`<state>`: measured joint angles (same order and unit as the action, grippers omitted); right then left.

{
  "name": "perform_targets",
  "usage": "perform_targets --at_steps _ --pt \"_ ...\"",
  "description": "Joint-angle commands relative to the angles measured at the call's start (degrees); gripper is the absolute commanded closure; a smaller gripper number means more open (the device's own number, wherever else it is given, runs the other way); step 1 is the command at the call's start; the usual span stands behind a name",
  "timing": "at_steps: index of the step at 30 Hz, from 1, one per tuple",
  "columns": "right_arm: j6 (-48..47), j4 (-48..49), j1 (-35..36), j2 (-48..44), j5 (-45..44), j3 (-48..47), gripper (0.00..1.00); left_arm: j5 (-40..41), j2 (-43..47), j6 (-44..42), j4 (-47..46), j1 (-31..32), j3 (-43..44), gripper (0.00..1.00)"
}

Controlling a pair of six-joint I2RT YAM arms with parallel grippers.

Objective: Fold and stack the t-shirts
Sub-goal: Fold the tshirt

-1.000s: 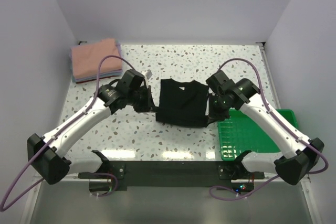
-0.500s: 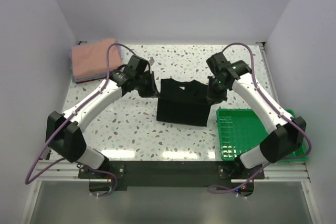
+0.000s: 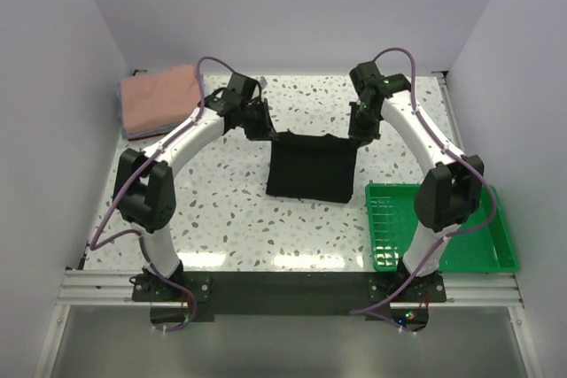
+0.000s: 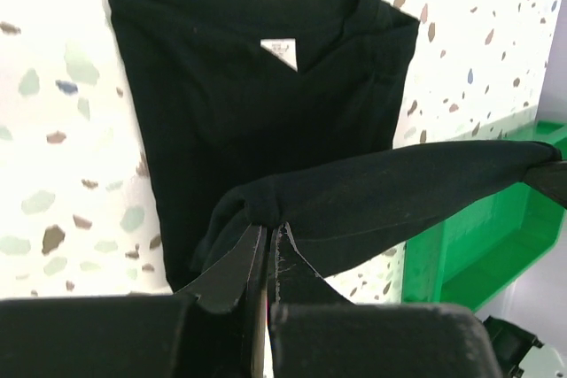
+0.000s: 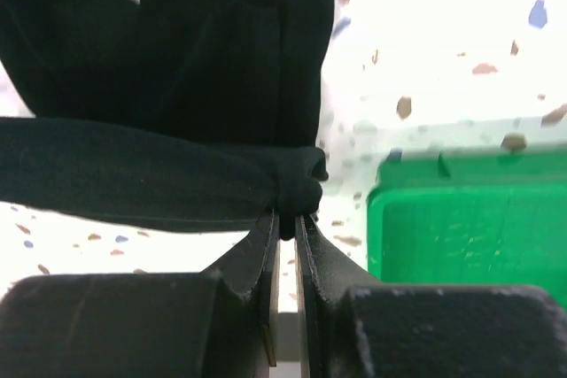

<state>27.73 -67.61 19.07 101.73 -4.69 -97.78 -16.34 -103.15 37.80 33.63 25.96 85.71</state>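
Pincers grip the cloth at both ends. The left pincer (image 3: 263, 127) is clamped on one end of a lifted edge of the black t-shirt (image 3: 308, 173), and the right pincer (image 3: 358, 136) is nipped tight on the other. A taut band of cloth is stretched between them above the rest of the shirt.

The speckled worktop (image 3: 221, 210) carries the shirt at centre frame. The green tray (image 3: 443, 250) sits at lower right, just beside the shirt. The stack of folded shirts (image 3: 159, 102), salmon-pink on top, lies at upper left. A small white tag (image 4: 279, 49) shows inside the collar.

This looks like mid-fold. Next, both arms would need to lower together, lay the edge square on the shirt below and let go.
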Motion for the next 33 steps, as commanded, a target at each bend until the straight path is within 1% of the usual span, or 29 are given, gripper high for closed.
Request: perform_targets --at_steps 1,6,10,19,25,28,30,31,32,33 --pt "-3.2 2.1 -1.9 2.8 0.3 -5.3 1.0 -1.7 -2.5 -1.8 -2.7 -1.4 5.6 1.0" --pt "-5.1 2.3 -4.0 9.5 1.4 -11.1 1.0 -3.6 -7.2 -1.4 -4.5 -2.8 8.2 1.0" --pt "-6.2 2.6 -4.9 14.4 3.4 -15.4 1.0 -3.6 -10.0 -1.1 -4.6 -3.6 10.2 1.0" --pt "-8.1 2.8 -5.8 25.1 4.5 -22.9 1.0 -4.7 -16.5 -1.1 -8.5 -6.2 11.6 1.0" --pt "-8.3 2.4 -6.8 29.1 4.6 -27.4 1.0 -6.2 -21.4 -1.2 -9.5 -6.9 15.4 1.0" --pt "-8.4 2.2 -7.2 31.3 4.6 -29.6 1.0 -5.1 -22.4 -1.1 -9.3 -7.1 16.7 1.0" --pt "-8.4 2.4 -7.5 32.6 4.6 -30.4 1.0 -2.9 -22.5 -0.6 -9.3 -7.2 16.8 1.0" --pt "-8.4 2.5 -7.6 33.0 5.8 -31.2 0.98 -1.9 -22.4 0.2 -9.3 -7.4 16.8 0.98" --pt "-8.1 2.6 -7.8 33.4 6.4 -31.9 0.72 -0.7 -22.2 0.5 -9.1 -7.7 16.9 0.82" --pt "-7.9 2.2 -8.0 34.1 6.9 -32.8 0.63 2.3 -21.1 1.0 -9.0 -7.8 16.8 0.46"
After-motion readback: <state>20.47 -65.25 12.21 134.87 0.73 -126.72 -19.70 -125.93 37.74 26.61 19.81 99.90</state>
